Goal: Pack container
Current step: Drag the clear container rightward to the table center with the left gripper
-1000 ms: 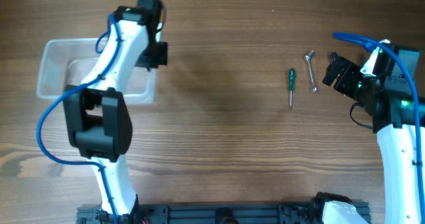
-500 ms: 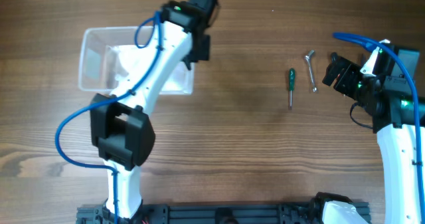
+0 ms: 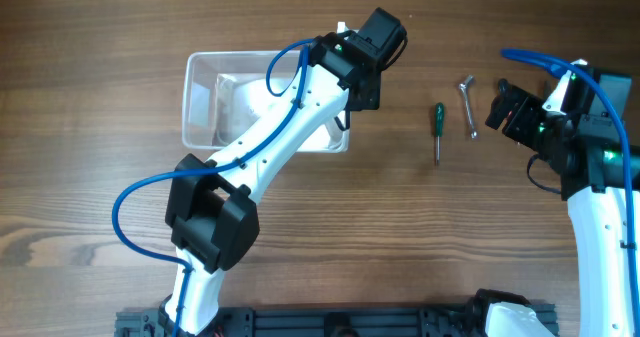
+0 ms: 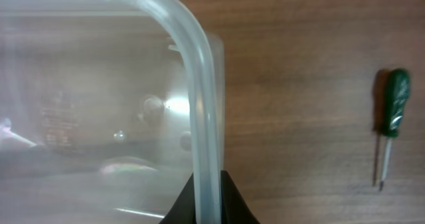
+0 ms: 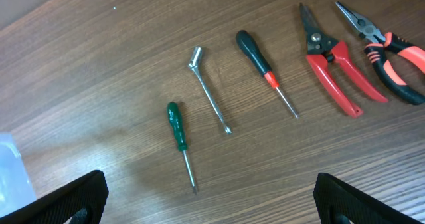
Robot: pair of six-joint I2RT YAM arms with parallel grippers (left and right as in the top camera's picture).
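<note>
**Container slides right along the bench**

Since half a second ago, the container has moved right with the left arm and now sits left of centre on the bench. It is a clear tub with rounded corners and a thick rim. The left gripper pinches its right rim, with the arm stretched diagonally over it. The green screwdriver lies beyond. The right gripper hangs spread wide, unmoved.
</note>
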